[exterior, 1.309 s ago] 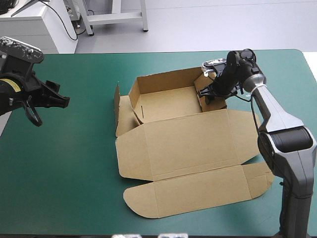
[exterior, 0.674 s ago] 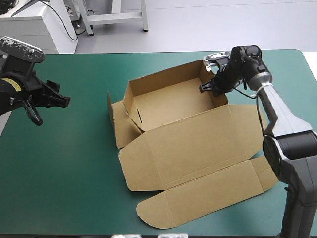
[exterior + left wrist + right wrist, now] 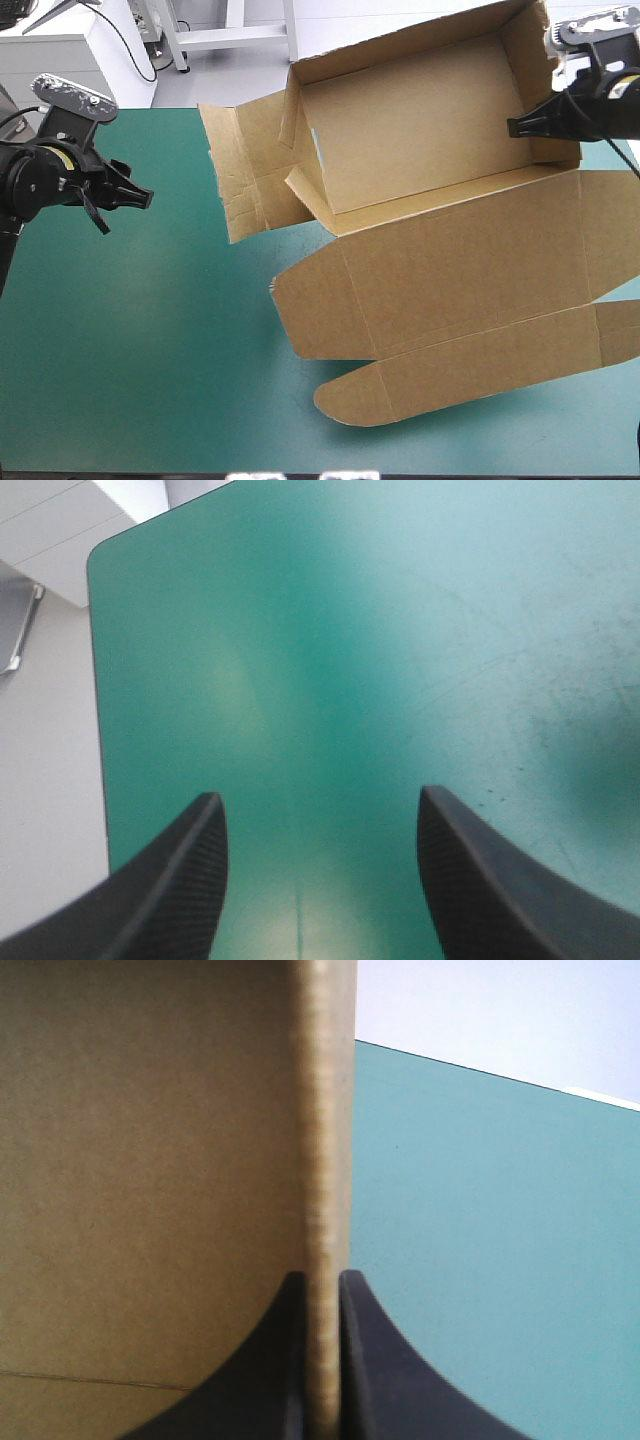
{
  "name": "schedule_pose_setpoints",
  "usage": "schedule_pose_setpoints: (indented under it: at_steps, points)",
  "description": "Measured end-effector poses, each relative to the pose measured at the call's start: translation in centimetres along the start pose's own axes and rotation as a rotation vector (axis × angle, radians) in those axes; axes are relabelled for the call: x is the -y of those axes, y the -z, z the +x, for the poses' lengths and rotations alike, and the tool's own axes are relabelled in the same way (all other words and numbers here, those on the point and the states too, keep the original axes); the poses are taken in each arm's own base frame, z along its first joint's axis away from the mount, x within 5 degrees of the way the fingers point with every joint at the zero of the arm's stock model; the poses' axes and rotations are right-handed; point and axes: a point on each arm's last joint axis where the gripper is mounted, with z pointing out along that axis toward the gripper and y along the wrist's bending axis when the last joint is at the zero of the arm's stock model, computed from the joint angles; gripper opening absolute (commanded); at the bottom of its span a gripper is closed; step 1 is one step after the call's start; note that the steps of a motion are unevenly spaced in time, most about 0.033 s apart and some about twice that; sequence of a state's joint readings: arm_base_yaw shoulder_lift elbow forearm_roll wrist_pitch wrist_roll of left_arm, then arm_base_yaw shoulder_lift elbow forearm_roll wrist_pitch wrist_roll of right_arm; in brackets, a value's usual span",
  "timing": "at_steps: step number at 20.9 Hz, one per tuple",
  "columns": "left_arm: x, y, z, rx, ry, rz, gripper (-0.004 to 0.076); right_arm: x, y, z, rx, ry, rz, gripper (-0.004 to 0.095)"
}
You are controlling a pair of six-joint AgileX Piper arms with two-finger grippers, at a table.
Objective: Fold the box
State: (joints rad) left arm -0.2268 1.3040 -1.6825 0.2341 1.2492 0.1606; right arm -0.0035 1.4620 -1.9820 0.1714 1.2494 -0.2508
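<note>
Left arm (image 3: 40,182) is sporting black all over with a small yellow mark (image 3: 64,159) near the wrist; its fingers (image 3: 170,880) are showing a smooth texture.

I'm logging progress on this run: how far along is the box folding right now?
Done: the box already forms a tray with its walls raised. In hand: the right gripper is shut on the right wall, holding the box up; the left gripper is open over the table, clear of the box. Left: the left end flap splays outward, untucked, and the lid is flat, unfolded.
</note>
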Motion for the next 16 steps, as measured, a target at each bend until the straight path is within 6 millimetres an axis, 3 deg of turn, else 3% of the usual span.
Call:
schedule_pose_setpoints:
  at_steps: [4,6,8,9,10,16]
  points:
    - [0.1,-2.5,1.7,-0.116,-0.019,-0.068,0.0403,-0.3,2.4,0.3,0.047,0.0,-0.005,-0.0021]
    - [1.1,-5.2,3.2,-0.171,-0.034,-0.056,0.0368,-0.3,2.7,0.3,0.053,-0.001,-0.01,-0.0021]
    - [2.0,-7.3,4.0,-0.148,-0.013,-0.04,0.0236,-0.4,2.8,0.4,0.055,-0.001,-0.011,-0.0021]
    - [2.3,-7.9,4.2,-0.131,-0.001,-0.024,0.006,-0.4,2.8,0.3,0.057,-0.002,-0.013,-0.0021]
    - [3.0,-8.7,4.3,-0.088,0.034,0.024,-0.0006,-0.4,2.9,0.3,0.058,-0.002,-0.016,-0.0021]
    - [3.2,-9.7,3.8,0.036,0.273,0.197,0.0008,-0.5,2.9,0.3,0.06,-0.003,-0.021,-0.0021]
